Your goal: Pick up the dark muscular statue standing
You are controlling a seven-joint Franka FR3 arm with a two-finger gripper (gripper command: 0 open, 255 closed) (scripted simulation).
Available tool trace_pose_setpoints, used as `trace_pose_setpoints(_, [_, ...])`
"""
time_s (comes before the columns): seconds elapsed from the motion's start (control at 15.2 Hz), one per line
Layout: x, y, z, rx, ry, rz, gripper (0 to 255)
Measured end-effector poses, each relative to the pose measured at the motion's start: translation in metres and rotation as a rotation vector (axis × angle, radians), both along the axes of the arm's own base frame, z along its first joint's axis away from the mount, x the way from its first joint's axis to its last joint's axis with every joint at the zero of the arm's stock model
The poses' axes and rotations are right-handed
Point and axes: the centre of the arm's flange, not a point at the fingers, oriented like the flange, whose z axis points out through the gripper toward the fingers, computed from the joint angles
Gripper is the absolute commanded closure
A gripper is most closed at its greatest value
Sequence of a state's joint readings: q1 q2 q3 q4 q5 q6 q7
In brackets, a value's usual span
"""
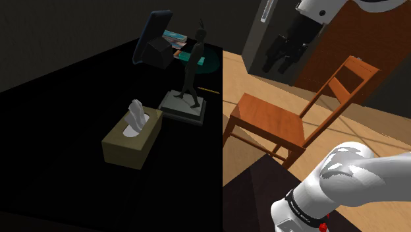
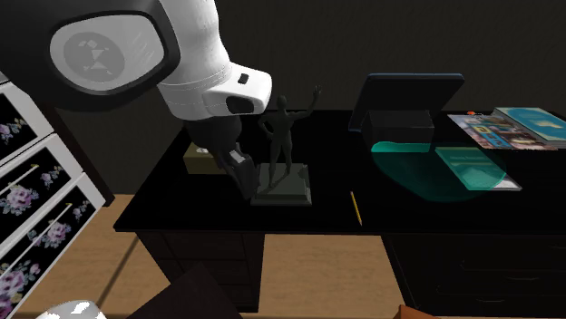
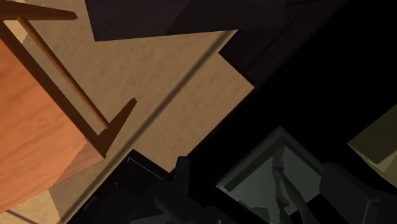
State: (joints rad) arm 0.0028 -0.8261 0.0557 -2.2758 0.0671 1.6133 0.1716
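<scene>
Gripper [image 1: 278, 63]: open, fingers apart, empty; high, apart from statue [image 1: 191, 69].
Statue: upright on its base by the desk [image 2: 200, 210] edge, between tissue box [image 1: 132, 138] and screen [image 1: 151, 39].
Edges: chair [image 1: 270, 122] stands close off desk; pencil [image 2: 356, 207] lies near base.
Surface: black desk, wood floor [image 1: 234, 79].
Arm [image 2: 181, 63]: white, angled down toward statue.

The black gripper [image 2: 243, 181] hangs high, apart from the dark statue's [image 2: 284, 136] square base. A tan box [image 2: 193, 160] sits behind the gripper, a pencil [image 2: 356, 207] beyond the statue.
</scene>
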Motion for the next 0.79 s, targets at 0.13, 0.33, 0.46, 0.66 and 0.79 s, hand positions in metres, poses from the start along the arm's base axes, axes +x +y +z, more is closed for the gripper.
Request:
trace_pose_setpoints(0.13, [0.006, 0.002, 0.002, 0.001, -0.001, 0.003, 0])
trace_pose_setpoints(0.33, [0.036, 0.015, 0.007, 0.007, -0.004, 0.018, 0])
trace_pose_setpoints(0.46, [0.053, 0.023, 0.017, 0.011, -0.007, 0.029, 0])
trace_pose_setpoints(0.66, [0.09, 0.036, 0.027, 0.018, -0.009, 0.047, 0])
trace_pose_setpoints(0.79, [0.113, 0.047, 0.032, 0.023, -0.012, 0.059, 0])
